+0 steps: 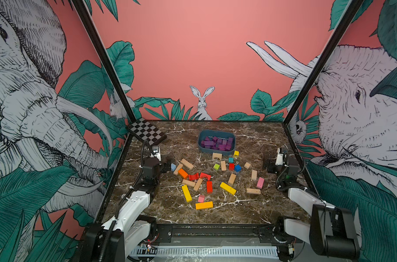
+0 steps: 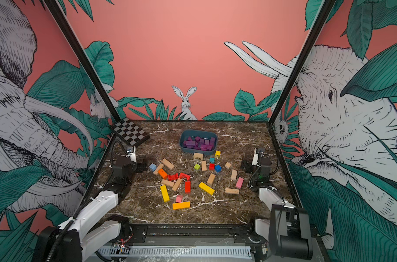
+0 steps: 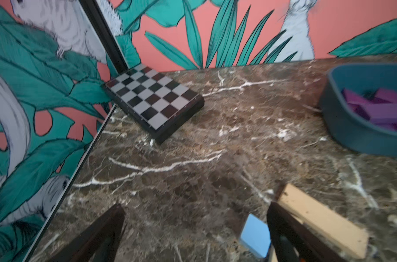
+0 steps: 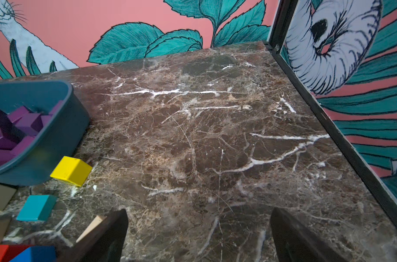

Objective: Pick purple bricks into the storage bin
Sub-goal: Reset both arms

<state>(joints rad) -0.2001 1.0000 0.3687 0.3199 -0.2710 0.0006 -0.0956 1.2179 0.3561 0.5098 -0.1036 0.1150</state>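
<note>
Table (image 1: 261,140) rear R bare; loose blocks (image 1: 223,165) crowd ctr by storage bin (image 1: 213,151).

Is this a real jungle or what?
Probably a robot practice booth: the animals are printed wall panels, a left arm and right arm stand at a marble table, and toy blocks lie beside a blue bin of purple bricks.

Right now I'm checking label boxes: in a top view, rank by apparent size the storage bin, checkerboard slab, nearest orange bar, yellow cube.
1. storage bin and checkerboard slab: alike, no ranking.
2. orange bar, though nearest the camera.
3. yellow cube.
</note>
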